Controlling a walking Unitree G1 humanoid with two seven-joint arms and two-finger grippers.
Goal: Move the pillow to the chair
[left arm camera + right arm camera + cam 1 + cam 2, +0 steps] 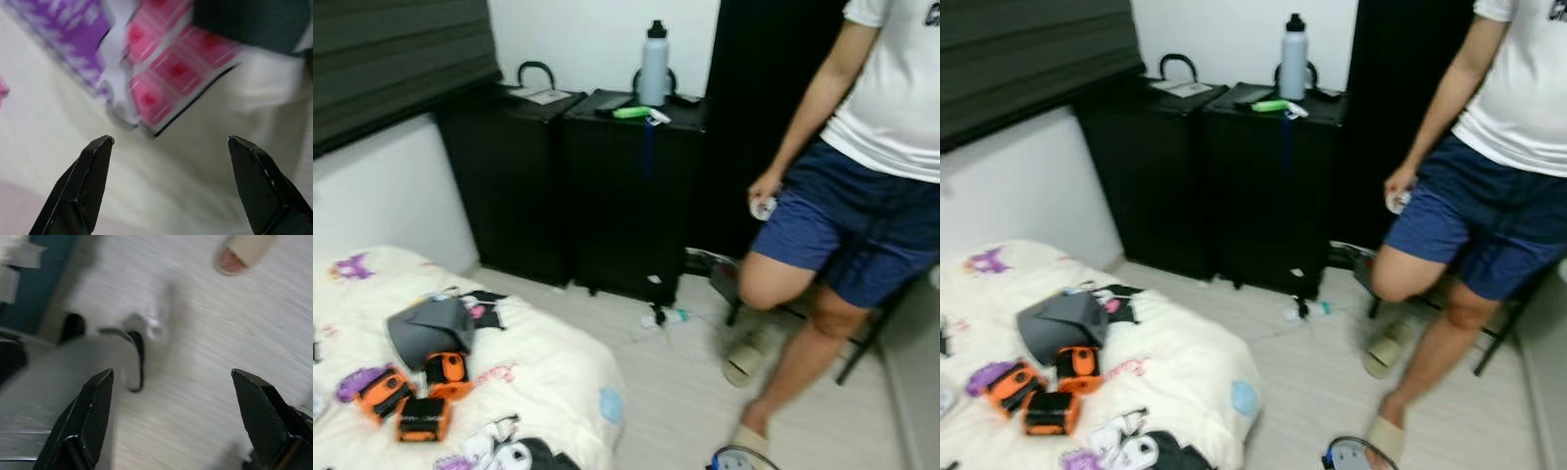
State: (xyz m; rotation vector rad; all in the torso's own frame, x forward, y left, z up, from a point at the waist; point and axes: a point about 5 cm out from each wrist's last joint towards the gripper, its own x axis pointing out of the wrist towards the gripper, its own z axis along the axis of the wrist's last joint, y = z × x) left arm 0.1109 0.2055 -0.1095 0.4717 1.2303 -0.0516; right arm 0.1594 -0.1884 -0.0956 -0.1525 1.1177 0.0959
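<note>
Cream bedding with pink-purple print is being hovered over by the wide-open, empty left claw; right claw, also spread empty, is being held over floor. Pillow's spot can't be told.

Bed at left, cabinets behind it, person at right
</note>
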